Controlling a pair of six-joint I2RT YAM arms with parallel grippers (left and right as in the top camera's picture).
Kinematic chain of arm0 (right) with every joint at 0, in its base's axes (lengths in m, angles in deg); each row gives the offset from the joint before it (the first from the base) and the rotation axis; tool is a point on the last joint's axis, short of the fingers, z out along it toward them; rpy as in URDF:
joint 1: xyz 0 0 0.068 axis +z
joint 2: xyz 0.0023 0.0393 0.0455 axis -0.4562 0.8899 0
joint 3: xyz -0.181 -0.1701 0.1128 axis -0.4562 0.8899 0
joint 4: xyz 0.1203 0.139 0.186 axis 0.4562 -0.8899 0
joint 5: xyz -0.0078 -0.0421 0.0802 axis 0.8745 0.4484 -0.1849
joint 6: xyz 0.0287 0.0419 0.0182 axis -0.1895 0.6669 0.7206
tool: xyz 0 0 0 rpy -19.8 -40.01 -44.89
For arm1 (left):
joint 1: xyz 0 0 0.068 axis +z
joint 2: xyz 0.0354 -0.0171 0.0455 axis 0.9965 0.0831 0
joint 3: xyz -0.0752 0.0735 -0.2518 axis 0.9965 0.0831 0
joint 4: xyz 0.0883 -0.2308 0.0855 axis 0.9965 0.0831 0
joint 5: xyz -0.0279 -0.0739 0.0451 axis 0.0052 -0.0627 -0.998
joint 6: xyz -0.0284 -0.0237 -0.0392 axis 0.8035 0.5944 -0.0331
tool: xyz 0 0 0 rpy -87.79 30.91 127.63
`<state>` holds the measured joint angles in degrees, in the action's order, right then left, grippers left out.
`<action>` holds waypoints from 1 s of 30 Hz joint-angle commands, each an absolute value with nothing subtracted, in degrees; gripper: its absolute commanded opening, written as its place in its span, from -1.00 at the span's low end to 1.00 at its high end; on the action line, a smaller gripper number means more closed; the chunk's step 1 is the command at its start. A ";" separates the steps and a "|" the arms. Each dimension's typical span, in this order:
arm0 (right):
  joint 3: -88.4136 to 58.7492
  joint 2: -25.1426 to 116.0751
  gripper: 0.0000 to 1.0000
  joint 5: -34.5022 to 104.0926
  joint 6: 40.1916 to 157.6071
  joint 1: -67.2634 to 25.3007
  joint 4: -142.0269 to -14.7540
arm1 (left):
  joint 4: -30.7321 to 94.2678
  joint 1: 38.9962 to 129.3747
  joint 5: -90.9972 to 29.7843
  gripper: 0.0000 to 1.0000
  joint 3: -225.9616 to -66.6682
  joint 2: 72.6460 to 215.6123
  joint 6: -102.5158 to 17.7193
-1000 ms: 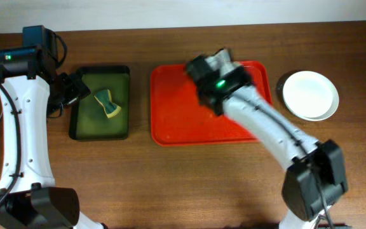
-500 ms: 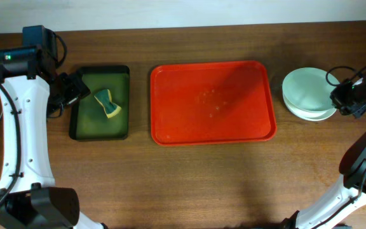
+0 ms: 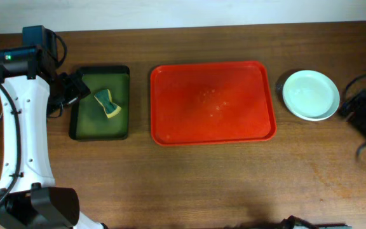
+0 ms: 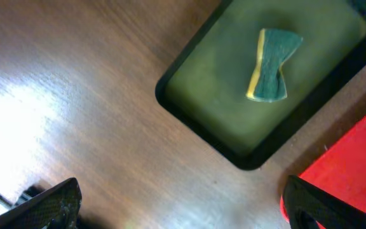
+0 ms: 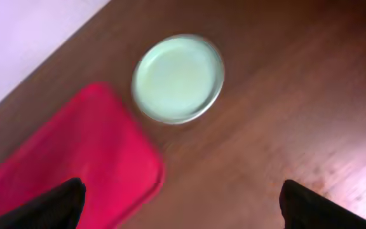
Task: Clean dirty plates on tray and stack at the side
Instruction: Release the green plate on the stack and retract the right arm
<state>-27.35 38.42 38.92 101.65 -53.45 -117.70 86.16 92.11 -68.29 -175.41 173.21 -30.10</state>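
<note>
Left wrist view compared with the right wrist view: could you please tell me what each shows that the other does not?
Only the left wrist view shows the dark green tray with the sponge lying in it. Only the right wrist view shows the plates, beside the red tray. Both show part of the red tray and the wooden table.
</note>
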 commanded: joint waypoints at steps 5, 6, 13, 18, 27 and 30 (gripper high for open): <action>-6.71 12.74 0.97 26.94 101.57 -41.73 -117.00 | 86.36 92.22 -68.51 0.99 -175.30 173.49 -29.58; -6.69 11.99 0.97 26.94 101.57 -41.73 -116.98 | 86.36 92.22 -68.51 0.99 -175.30 173.49 -29.58; -4.48 11.31 0.97 27.64 101.30 -41.36 -120.21 | 86.36 92.22 -68.51 0.99 -175.30 173.49 -29.58; 12.87 -1.69 0.97 26.74 101.35 -33.84 -104.04 | 86.36 92.22 -68.51 0.99 -175.30 173.49 -29.58; 51.51 -24.51 0.97 27.70 97.26 -23.62 -55.71 | 86.36 92.22 -68.51 0.99 -175.30 173.49 -29.58; 55.93 -25.12 0.97 31.83 97.24 -23.35 -49.16 | 86.36 92.22 -68.51 0.99 -175.30 173.49 -29.58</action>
<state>53.90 -24.40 28.42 97.83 -23.99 -51.28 86.31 92.11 -68.22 -175.41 173.21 -29.93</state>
